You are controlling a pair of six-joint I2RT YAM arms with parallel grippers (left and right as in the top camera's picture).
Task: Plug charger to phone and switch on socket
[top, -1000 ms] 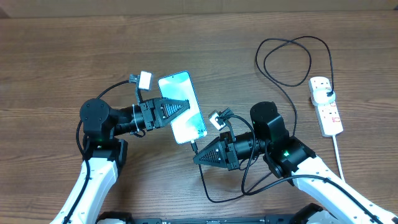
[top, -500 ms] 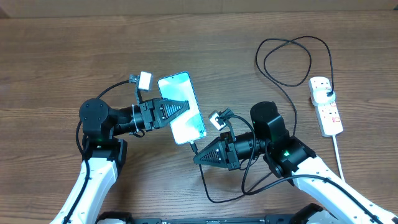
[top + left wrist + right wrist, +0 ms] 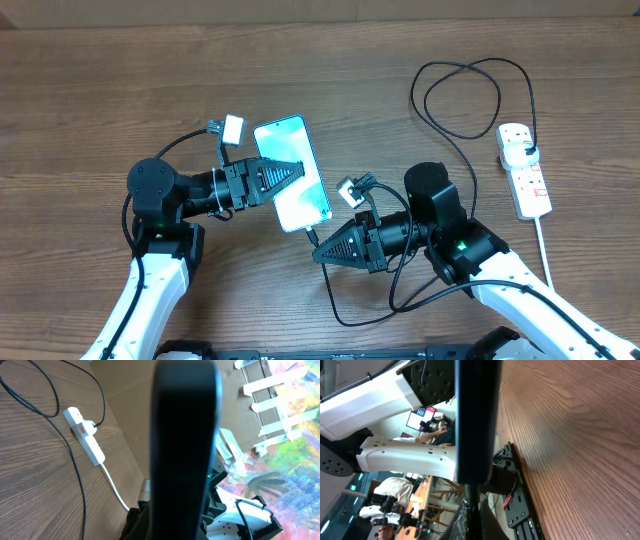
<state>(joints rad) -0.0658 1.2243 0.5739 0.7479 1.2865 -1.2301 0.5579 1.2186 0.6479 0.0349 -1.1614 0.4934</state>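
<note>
The phone (image 3: 303, 205) is being held edge-on, clamped in the left gripper (image 3: 297, 170). The right gripper (image 3: 320, 252) is pinching the charger (image 3: 313, 238) tip right at the phone's bottom edge, so I'd say plugging-in is happening now and it's needing a straight, gentle push. The socket (image 3: 527, 172) is lying well apart, far right on the wood-grain table (image 3: 120, 80). A busy lab is showing behind.

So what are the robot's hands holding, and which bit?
The left fingers hold the phone by its long side, near the middle. The right fingers pinch the charger by its small plug tip.
</note>
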